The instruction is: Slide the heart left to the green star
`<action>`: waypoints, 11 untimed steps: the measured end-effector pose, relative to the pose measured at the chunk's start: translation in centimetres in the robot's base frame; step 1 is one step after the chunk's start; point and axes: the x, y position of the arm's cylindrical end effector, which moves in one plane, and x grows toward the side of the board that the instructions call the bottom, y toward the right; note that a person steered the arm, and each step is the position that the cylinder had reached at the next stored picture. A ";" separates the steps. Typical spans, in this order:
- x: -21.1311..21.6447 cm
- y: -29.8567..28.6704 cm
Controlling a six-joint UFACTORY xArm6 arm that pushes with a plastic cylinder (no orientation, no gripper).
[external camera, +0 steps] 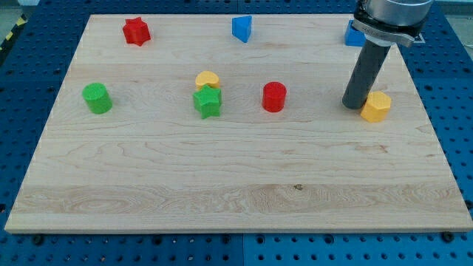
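The yellow heart [208, 79] lies near the board's middle, touching the top of the green star [208, 103]. My tip [354, 104] stands far to the view's right of both, right beside the left side of a yellow hexagon block [376, 106].
A red star [136, 31] sits at the top left, a green cylinder [97, 98] at the left, a red cylinder [274, 97] right of the green star, a blue triangular block [242, 28] at the top middle. Another blue block [352, 34] is partly hidden behind the arm.
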 end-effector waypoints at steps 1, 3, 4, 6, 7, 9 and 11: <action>0.1 0.6; 0.1 -5.6; 0.1 -5.7; -5.4 -10.3; -6.9 -14.9; -6.5 -19.3; -5.5 -22.6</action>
